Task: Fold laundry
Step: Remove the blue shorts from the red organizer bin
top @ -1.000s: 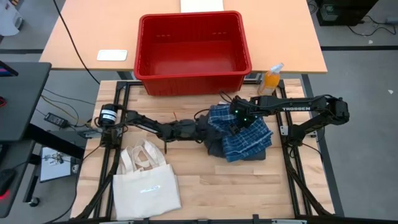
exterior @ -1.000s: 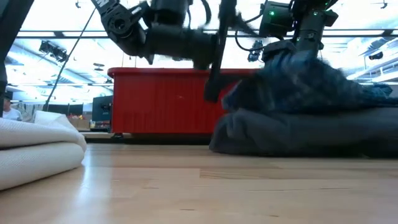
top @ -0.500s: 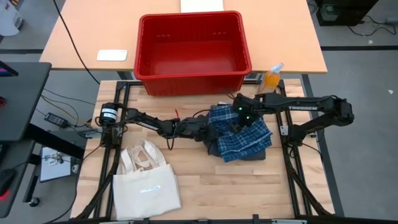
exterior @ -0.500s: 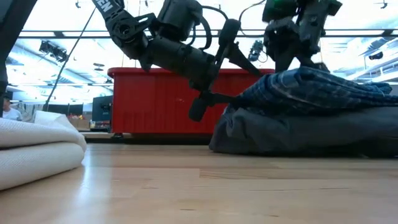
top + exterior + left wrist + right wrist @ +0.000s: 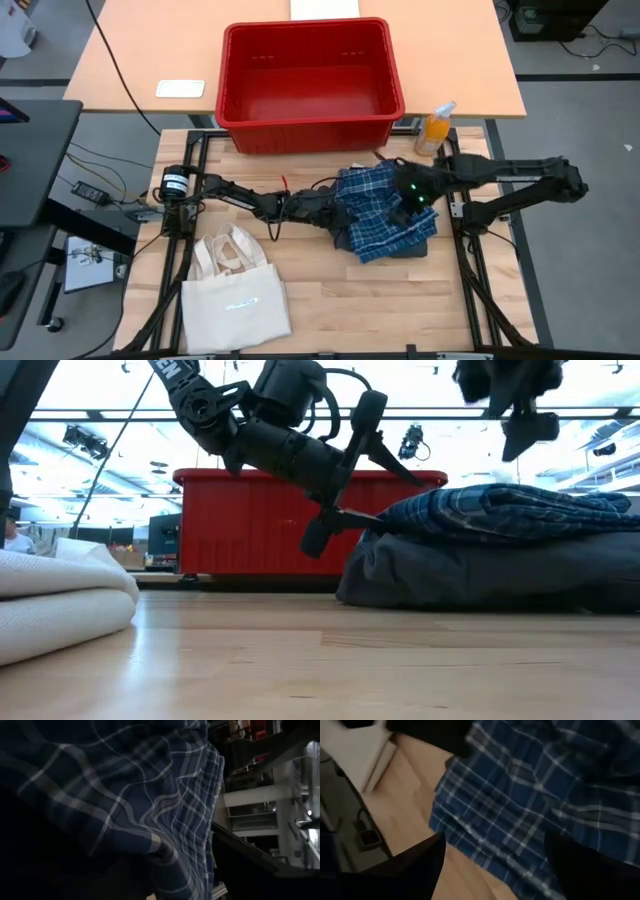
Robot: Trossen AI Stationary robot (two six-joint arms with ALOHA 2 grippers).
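The blue-and-white plaid piece (image 5: 385,215) (image 5: 500,510) lies spread on top of folded charcoal pieces (image 5: 480,575) at the table's right half. My right gripper (image 5: 412,203) (image 5: 520,425) hangs open above the plaid (image 5: 520,810), clear of it. My left gripper (image 5: 332,205) (image 5: 350,500) is open and slants in at the pile's left edge. Plaid cloth (image 5: 125,795) fills its wrist view and a dark finger shows at the lower right. No light grey top is in view. My left gripper stands with its open fingers (image 5: 345,515) right at the left edge of the pile, coming level from the table's left. I cannot tell whether a finger touches the cloth.
A red bin (image 5: 310,85) stands beyond the table's far edge, and an orange bottle (image 5: 435,127) is at the far right corner. The cream tote bag (image 5: 235,290) (image 5: 60,600) lies at the near left. Bare wood shows near the pile (image 5: 380,300).
The right gripper has risen off the plaid piece and moved toward the table's right edge. The plaid, bunched up under it a second ago, now lies flat on the pile. The left gripper came down a little and turned slightly at the pile's left edge.
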